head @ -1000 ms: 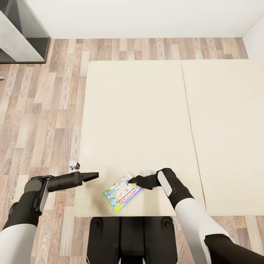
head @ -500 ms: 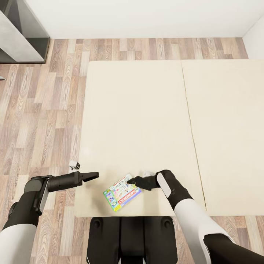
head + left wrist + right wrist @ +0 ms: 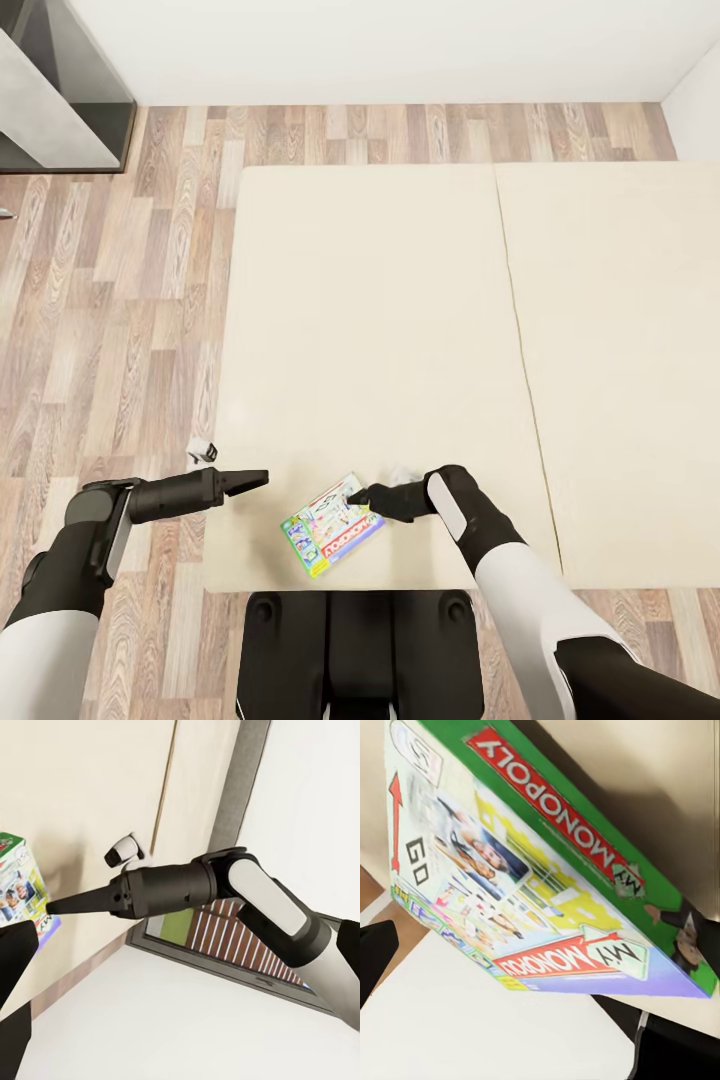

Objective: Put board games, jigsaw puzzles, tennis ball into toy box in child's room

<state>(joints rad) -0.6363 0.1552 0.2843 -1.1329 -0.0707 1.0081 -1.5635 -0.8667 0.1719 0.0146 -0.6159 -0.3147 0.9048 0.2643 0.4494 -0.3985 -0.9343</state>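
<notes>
a single board game (image 3: 333, 525) lies flat on the bed (image 3: 400, 300), close to the bed's near edge and nearer its left side than the seam that splits the cream mattress. the box sits turned at an angle to that edge, its white-green lid with red lettering facing up; in the right wrist view the board game (image 3: 532, 870) shows a green side wall and a "my monopoly" print.

the right gripper (image 3: 362, 493) is low over the bed at the box's far-right corner — its dark tip meets or overlaps that corner in the head view, but whether it touches i cannot tell. from the left wrist view the right gripper (image 3: 60, 904) tapers to one narrow point, but its jaws are open wide, with nothing clamped between them.

the left gripper (image 3: 258, 479) hangs at the bed's left edge, well apart from the box, pointing across toward it. its jaws are open wide and hold nothing.

a small white and dark camera is mounted on the left gripper's wrist. a grey cabinet (image 3: 55, 100) stands at the far left by the white wall.
</notes>
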